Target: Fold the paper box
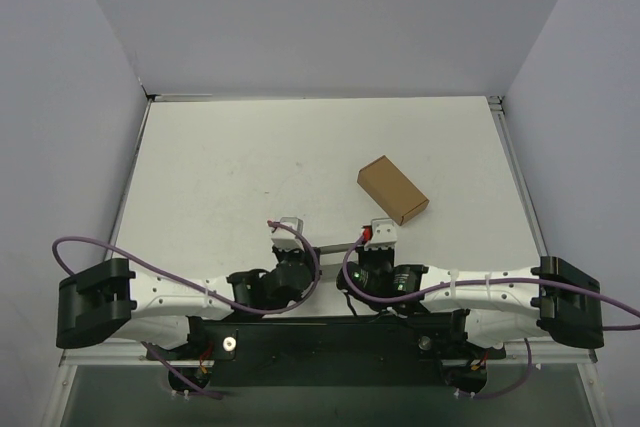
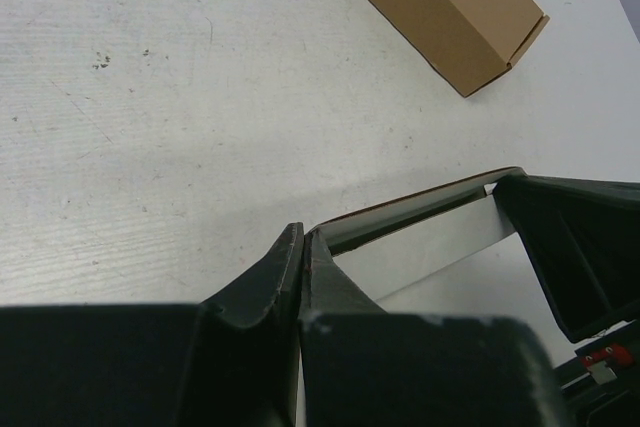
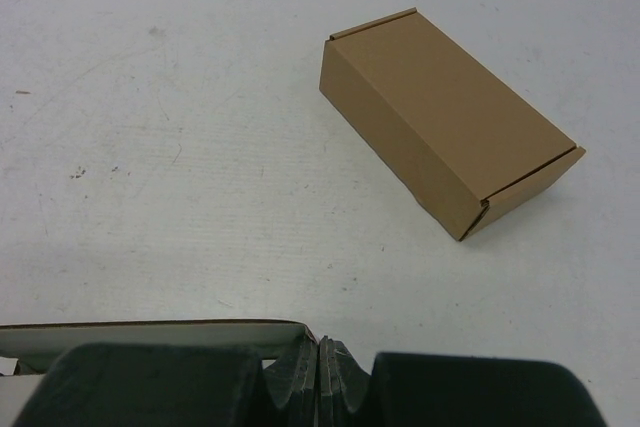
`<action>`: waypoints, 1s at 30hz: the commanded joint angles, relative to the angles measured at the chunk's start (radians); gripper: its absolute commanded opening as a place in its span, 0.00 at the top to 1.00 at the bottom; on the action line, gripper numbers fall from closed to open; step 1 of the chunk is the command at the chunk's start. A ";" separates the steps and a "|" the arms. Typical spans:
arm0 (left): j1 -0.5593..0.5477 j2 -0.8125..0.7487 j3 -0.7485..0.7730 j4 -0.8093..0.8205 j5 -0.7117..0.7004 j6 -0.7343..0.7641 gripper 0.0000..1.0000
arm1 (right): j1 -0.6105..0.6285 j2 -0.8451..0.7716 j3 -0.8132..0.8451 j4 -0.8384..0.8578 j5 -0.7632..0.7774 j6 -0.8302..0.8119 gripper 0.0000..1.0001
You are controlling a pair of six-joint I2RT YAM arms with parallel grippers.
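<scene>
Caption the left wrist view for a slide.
Shut left gripper and right gripper hold the paper box between them; brown box lies beyond.

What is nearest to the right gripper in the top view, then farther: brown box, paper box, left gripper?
1. The paper box, pinched by the right gripper, on its left.
2. The brown box, just ahead of it.
3. The left gripper, at the paper's far end.
</scene>
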 commanded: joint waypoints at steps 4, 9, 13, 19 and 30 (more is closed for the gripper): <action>-0.039 0.091 0.007 0.022 0.106 -0.074 1.00 | 0.040 0.029 -0.013 -0.034 -0.102 0.046 1.00; -0.057 0.111 -0.010 0.025 0.084 -0.092 1.00 | 0.045 0.029 -0.015 -0.035 -0.100 0.055 1.00; -0.067 0.125 -0.008 0.028 0.084 -0.078 1.00 | 0.048 0.032 -0.013 -0.035 -0.099 0.058 1.00; -0.102 0.150 -0.036 0.044 0.086 -0.022 1.00 | 0.057 0.016 -0.030 -0.035 -0.093 0.073 1.00; -0.129 0.243 -0.022 0.091 0.115 0.011 1.00 | 0.075 0.016 -0.035 -0.060 -0.068 0.113 1.00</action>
